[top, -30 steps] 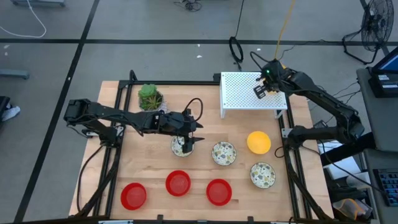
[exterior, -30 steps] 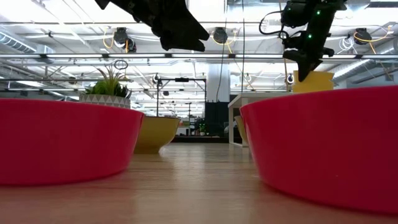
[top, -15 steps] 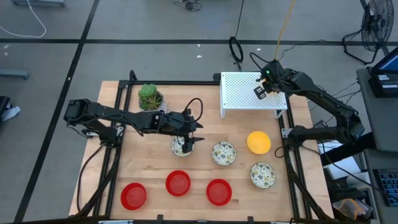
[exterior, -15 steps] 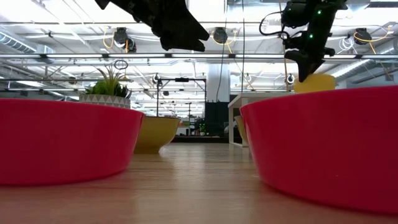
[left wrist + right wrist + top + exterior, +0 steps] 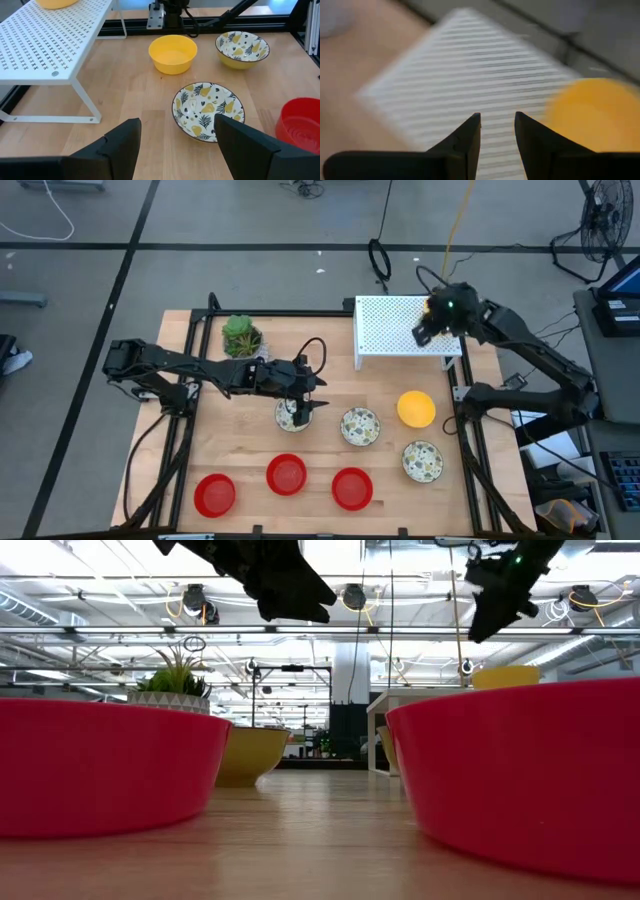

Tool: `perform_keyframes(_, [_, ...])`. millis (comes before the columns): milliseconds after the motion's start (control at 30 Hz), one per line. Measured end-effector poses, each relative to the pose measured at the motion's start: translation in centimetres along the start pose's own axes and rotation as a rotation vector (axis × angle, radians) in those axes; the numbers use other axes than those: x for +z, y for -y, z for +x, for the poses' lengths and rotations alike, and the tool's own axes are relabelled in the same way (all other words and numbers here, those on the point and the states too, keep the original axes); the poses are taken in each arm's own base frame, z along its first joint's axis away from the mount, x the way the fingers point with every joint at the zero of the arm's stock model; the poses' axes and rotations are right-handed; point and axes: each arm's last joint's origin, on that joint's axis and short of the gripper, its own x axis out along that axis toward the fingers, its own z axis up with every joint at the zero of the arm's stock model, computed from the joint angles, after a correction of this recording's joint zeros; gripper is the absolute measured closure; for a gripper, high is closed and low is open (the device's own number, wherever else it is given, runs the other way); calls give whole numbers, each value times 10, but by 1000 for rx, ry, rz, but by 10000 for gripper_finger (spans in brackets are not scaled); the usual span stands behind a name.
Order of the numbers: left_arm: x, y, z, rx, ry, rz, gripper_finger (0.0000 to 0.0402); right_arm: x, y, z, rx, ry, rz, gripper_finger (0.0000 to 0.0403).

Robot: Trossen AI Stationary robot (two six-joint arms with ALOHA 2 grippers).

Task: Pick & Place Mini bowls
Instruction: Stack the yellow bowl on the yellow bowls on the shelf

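Note:
One yellow mini bowl point(image 5: 594, 116) rests on the white perforated shelf point(image 5: 392, 330) and also shows in the low view point(image 5: 505, 676). My right gripper point(image 5: 497, 129) hangs open above the shelf, beside that bowl and clear of it. My left gripper point(image 5: 301, 402) hovers open over a speckled bowl point(image 5: 290, 415) at mid-table. Another yellow bowl point(image 5: 416, 408), two more speckled bowls point(image 5: 360, 426) point(image 5: 422, 461) and three red bowls point(image 5: 214, 494) point(image 5: 287, 474) point(image 5: 351, 488) rest on the wooden table.
A white pot with a green plant point(image 5: 241, 336) stands at the far left of the table. The shelf stands on thin legs point(image 5: 85, 102) at the far right. Black frame rails point(image 5: 466, 450) run along the table's sides.
My right gripper has let go of the yellow bowl, which has settled level on the shelf. The gripper has then risen clear of it. My left arm has kept still.

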Motion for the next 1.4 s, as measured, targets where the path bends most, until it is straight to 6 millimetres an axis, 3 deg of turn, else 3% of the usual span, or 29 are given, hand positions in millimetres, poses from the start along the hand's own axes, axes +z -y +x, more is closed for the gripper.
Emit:
perform_keyframes(200, [-4, 0, 0, 0, -40, -3, 146, -29, -30, 9, 330, -18, -4, 303])
perform_keyframes(433, [-7, 1, 0, 0, -76, -29, 146, -70, -67, 29, 496, -71, 9, 303])
perform_keyframes(633, [-6, 1, 0, -1, -63, -25, 146, -91, -96, 30, 602, -132, -16, 303])
perform_keyframes(1033, [-6, 1, 0, -1, -64, -38, 146, -136, -122, 32, 462, -544, 50, 303])
perform_keyframes(1400, [-7, 1, 0, -2, -74, -35, 146, -154, -137, 49, 314, -623, -6, 303])
